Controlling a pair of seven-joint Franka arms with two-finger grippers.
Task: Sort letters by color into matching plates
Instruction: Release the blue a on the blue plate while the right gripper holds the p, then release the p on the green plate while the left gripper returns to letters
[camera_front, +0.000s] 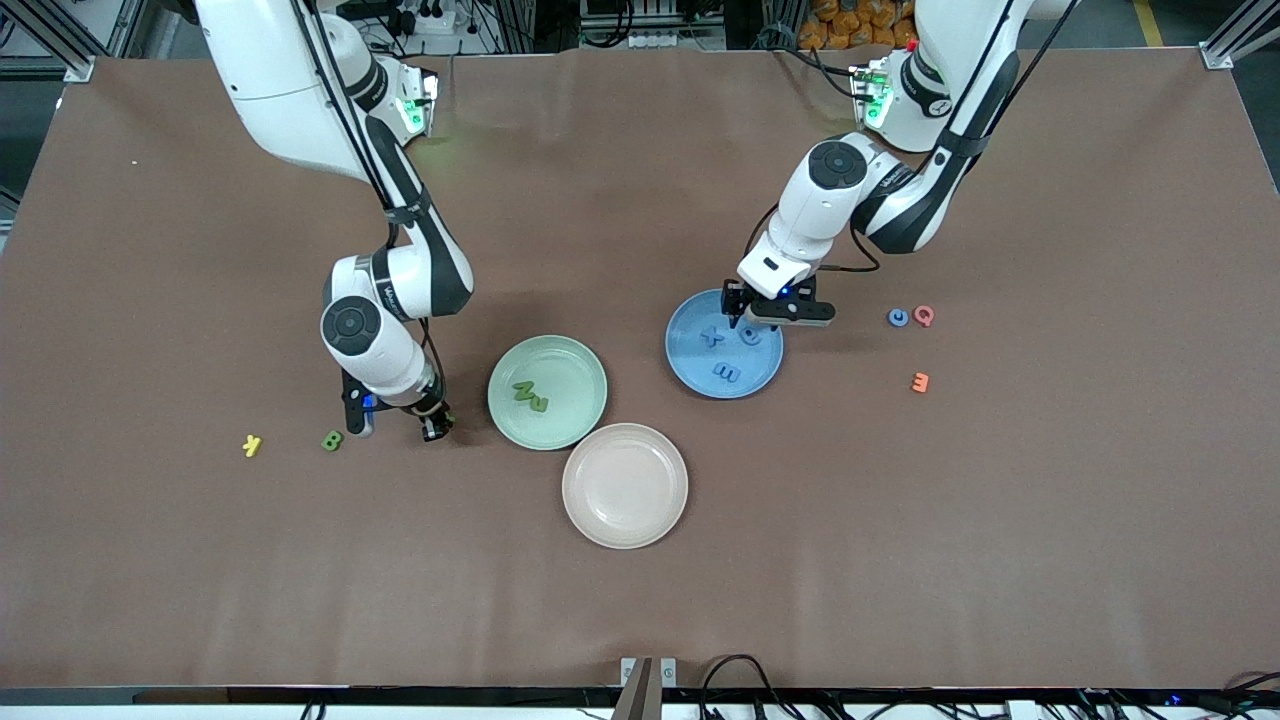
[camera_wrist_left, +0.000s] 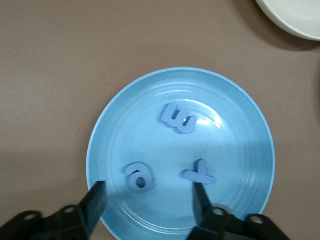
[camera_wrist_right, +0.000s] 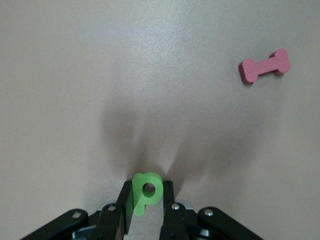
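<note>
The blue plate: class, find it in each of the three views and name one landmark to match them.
Front view: blue plate under the left gripper.
Left wrist view: fills the middle.
Right wrist view: not in it.
Shared landmark: the three blue letters in it.

Bare table (camera_front: 900, 520) lies open around the clustered plates (camera_front: 547, 391).
</note>
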